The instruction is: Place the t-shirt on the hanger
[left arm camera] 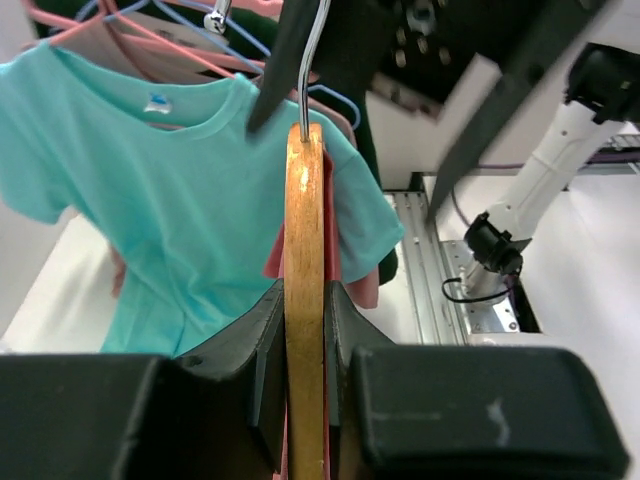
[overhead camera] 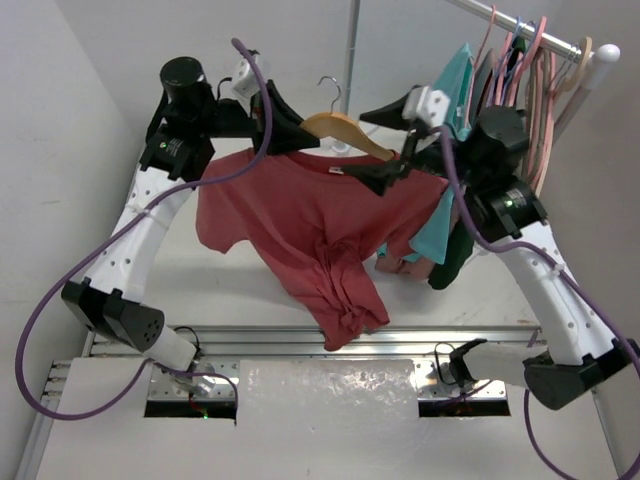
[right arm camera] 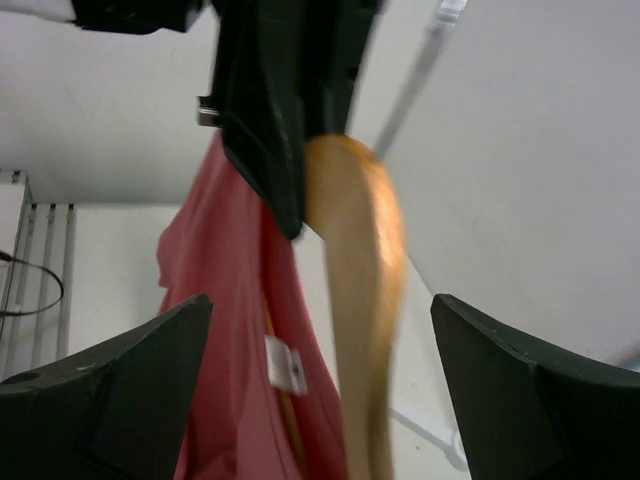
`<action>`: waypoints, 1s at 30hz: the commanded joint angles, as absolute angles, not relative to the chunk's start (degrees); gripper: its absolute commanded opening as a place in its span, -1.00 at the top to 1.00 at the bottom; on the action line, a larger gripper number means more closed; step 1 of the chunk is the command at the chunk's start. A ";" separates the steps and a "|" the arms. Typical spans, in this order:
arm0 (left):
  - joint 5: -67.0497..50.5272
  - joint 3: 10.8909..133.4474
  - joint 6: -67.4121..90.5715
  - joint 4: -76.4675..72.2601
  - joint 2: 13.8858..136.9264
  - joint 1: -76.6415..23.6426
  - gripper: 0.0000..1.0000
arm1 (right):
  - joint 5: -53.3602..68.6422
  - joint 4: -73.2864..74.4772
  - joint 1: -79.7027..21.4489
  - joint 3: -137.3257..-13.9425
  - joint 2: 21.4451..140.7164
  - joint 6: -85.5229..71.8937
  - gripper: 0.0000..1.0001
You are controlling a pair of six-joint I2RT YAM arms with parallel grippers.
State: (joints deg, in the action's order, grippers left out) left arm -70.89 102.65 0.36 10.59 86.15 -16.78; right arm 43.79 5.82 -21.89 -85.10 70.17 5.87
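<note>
The wooden hanger (overhead camera: 345, 128) is held up above the table, its metal hook (overhead camera: 331, 88) pointing up. My left gripper (overhead camera: 305, 130) is shut on the hanger's left arm; in the left wrist view the hanger (left arm camera: 304, 250) stands edge-on, squeezed in the gripper (left arm camera: 305, 335). The coral-red t-shirt (overhead camera: 310, 220) hangs from the hanger, bunched and trailing down to the table. My right gripper (overhead camera: 358, 148) is open, its fingers on either side of the hanger's right arm. In the right wrist view, the gripper (right arm camera: 320, 385) has the hanger (right arm camera: 360, 300) and the t-shirt (right arm camera: 225, 340) with its white label between its wide fingers.
A clothes rail (overhead camera: 530, 28) at the back right carries pink hangers (overhead camera: 535, 70), a teal shirt (overhead camera: 455, 85) and a dark green garment (overhead camera: 455, 255), close behind my right arm. A vertical pole (overhead camera: 352, 40) stands behind the hanger. A metal rail (overhead camera: 300, 342) runs along the table's near edge.
</note>
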 commanded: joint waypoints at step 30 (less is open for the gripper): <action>0.02 110.56 10.36 6.60 81.04 -18.10 -0.99 | 9.52 12.38 -26.28 -94.53 77.14 -6.22 1.00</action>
State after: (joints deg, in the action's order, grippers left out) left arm -32.05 107.77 8.27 -1.67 85.19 -18.39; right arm 22.59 16.91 -26.81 -86.04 74.17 0.73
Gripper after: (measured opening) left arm 0.994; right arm 0.145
